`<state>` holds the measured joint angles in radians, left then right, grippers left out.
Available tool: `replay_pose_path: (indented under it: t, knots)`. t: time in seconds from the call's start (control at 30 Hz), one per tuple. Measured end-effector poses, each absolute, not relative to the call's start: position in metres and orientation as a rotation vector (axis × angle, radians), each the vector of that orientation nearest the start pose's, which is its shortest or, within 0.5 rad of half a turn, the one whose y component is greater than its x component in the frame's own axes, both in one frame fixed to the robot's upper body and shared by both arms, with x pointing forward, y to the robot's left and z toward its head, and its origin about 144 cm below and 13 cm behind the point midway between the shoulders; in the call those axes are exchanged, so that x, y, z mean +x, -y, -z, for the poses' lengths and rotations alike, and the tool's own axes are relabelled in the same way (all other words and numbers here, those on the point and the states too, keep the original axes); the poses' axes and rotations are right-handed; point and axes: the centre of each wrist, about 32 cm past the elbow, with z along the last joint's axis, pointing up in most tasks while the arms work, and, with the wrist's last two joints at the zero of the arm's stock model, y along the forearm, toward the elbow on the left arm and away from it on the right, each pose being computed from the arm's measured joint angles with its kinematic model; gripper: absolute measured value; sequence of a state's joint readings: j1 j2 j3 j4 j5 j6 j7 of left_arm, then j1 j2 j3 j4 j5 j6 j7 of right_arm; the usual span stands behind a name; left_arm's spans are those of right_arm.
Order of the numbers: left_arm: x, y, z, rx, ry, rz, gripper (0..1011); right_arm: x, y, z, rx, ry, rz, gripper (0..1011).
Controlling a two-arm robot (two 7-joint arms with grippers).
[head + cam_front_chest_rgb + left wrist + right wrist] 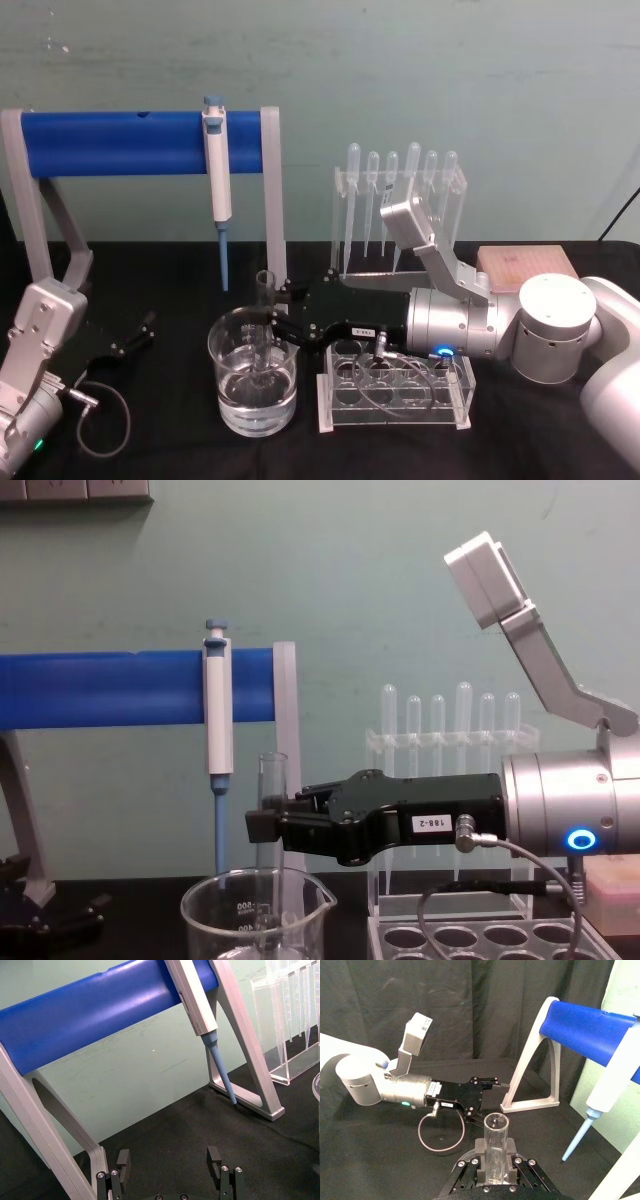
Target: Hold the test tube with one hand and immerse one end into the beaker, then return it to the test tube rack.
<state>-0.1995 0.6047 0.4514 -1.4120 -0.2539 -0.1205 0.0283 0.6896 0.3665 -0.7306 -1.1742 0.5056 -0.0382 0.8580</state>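
The test tube (265,318) stands upright with its lower end down inside the beaker (252,392), which holds water. My right gripper (276,326) reaches in from the right and is shut on the tube's middle. In the chest view the test tube (272,798) rises above the beaker (255,917), with the right gripper (263,826) clamped on it. The right wrist view looks down the test tube (495,1147), which is held between the right gripper's (495,1172) fingers. My left gripper (134,336) rests low at the left, open and empty; its fingers (123,1160) are spread apart.
A blue-barred stand (120,143) with a hanging pipette (218,175) stands behind the beaker. A clear rack of plastic pipettes (400,190) is at the back. A clear tube rack (395,420) sits under my right wrist. A pinkish plastic box lies at the right.
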Motion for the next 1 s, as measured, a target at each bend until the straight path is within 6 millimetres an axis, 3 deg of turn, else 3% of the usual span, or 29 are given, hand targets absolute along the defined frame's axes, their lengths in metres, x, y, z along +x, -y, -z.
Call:
replay_pose_path:
  t: [1.0]
  knots:
    - [0.4886,-0.3097,-1.1398,0.304,0.285,-1.248,1000,0.5995,0.1912,-1.2251,-0.133,0.120,0.256,224]
